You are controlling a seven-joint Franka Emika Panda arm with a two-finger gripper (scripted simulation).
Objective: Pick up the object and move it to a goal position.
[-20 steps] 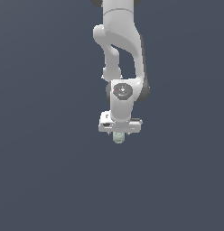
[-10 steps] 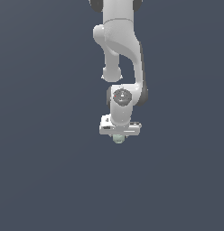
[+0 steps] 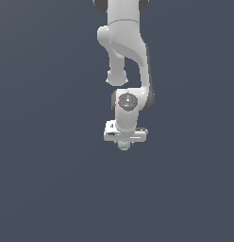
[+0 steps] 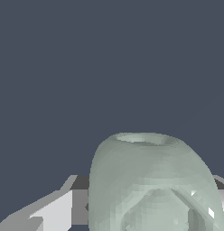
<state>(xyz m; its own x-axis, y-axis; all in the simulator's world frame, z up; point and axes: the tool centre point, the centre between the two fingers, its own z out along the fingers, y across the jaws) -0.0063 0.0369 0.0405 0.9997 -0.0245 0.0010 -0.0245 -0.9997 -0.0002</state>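
Observation:
The object [image 3: 123, 145] is a tiny pale grey-green faceted lump. In the exterior view it sits right under the white gripper [image 3: 124, 143], at the fingertips of the downward-pointing hand, above the dark floor. The gripper is shut on it. In the wrist view the object [image 4: 152, 185] fills the near part of the picture, a rounded pale green body with a faceted face, and a white finger [image 4: 50, 212] shows beside it. The other finger is mostly hidden behind the object.
The white arm [image 3: 126, 52] comes down from the exterior view's top. Around it there is only a plain dark grey-blue floor [image 3: 43, 179]. No goal marker shows.
The arm and the gripper have come down slightly around the object. The grip is new.

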